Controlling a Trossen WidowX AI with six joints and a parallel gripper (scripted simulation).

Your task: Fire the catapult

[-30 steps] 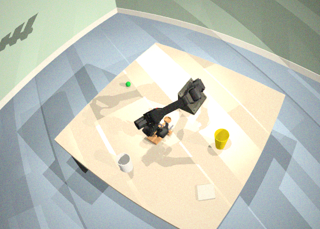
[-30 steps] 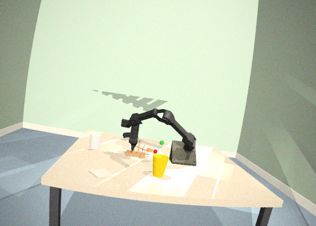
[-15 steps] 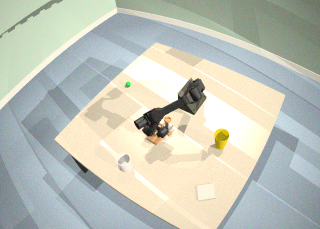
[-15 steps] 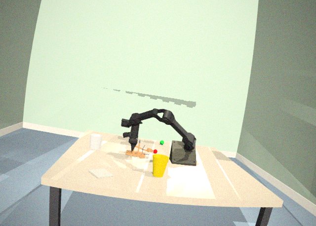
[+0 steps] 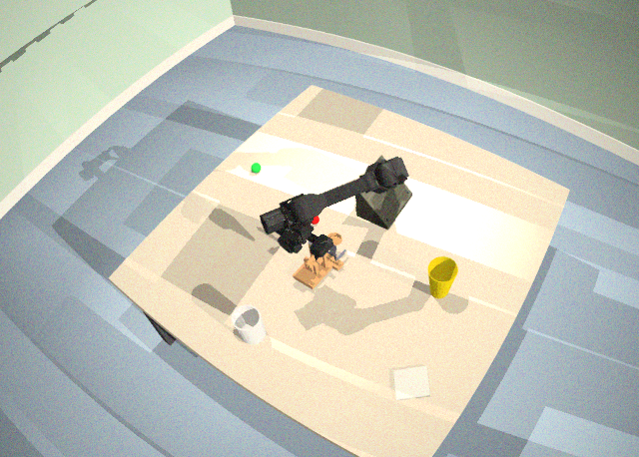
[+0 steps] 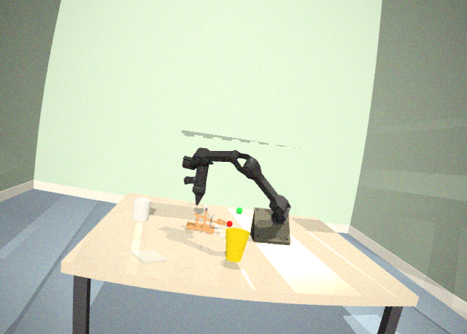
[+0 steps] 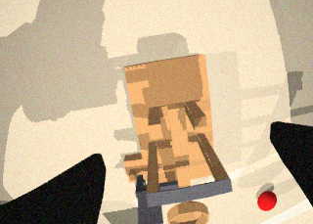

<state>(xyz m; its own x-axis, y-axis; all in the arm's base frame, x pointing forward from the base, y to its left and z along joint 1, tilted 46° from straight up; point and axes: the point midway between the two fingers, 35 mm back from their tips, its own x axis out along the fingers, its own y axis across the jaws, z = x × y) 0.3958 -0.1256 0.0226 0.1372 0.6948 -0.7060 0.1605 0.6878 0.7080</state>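
Observation:
The wooden catapult [image 5: 312,276] [image 6: 194,227] [image 7: 173,82] stands on the table, its base end towards the white mug's side. Its round cup [image 5: 335,237] [image 6: 221,222] [image 7: 188,209] shows no ball, though the wrist view cuts it off. The red ball [image 5: 316,220] [image 6: 229,223] [image 7: 267,201] lies on the table near the cup end. The green ball [image 5: 256,168] [image 6: 239,210] lies farther off. The white mug [image 5: 253,332] [image 6: 141,208] stands upright. My gripper [image 5: 321,246] [image 6: 197,203] [image 7: 191,149] is open and empty above the catapult, its fingers wide apart.
The yellow cup [image 5: 439,282] [image 6: 236,247] stands upright on the table [image 5: 355,405] [image 6: 188,281], on the other side of the catapult from the mug. A flat white square [image 5: 411,382] [image 6: 150,256] lies near an edge. The arm's dark base [image 5: 381,210] [image 6: 269,228] stands beyond the red ball.

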